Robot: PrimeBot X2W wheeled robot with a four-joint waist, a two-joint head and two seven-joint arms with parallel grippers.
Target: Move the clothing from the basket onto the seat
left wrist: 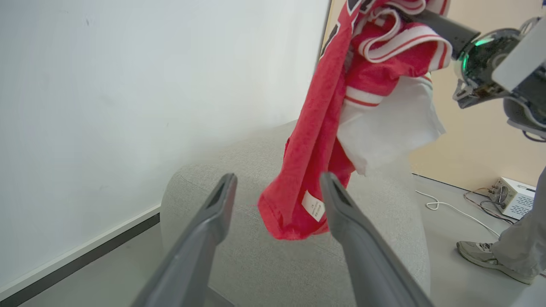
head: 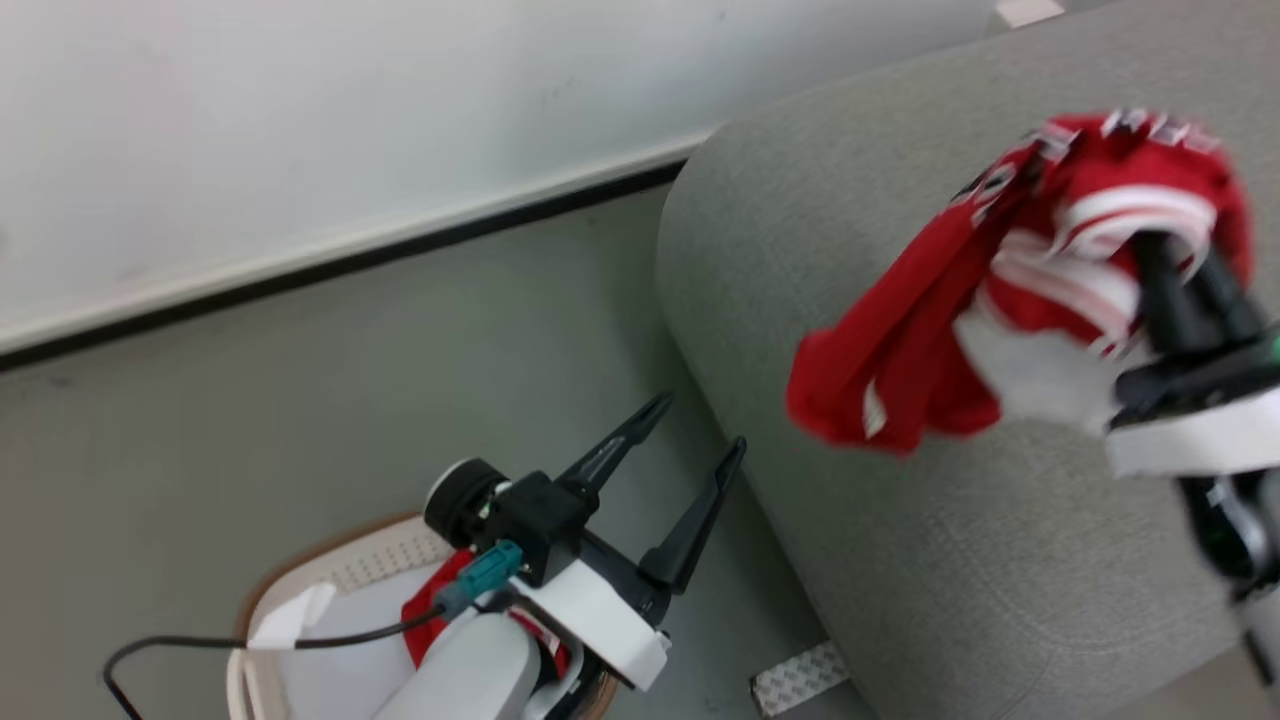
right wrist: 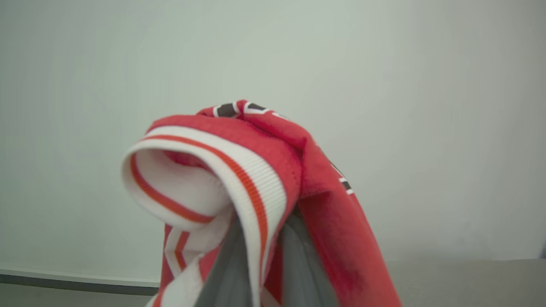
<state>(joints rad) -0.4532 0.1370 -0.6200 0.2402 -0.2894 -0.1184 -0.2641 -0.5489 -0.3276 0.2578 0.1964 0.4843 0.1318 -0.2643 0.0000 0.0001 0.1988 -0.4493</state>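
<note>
The red jersey (head: 900, 370) hangs over the grey seat (head: 950, 580) on the right, pinched tight in the right gripper (head: 1180, 260). Near left, the empty left gripper (head: 702, 420) is wide open by the basket (head: 370, 565) with more red clothes (head: 430, 605).

Right pincer (head: 1176, 252) grips clothing (head: 900, 360) above seat (head: 900, 600); left pincer (head: 702, 420) spread.

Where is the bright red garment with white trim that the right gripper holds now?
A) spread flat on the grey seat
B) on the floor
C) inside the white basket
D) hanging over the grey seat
D: the right gripper is shut on the bright red garment, which dangles above the large light grey fabric seat.
</note>
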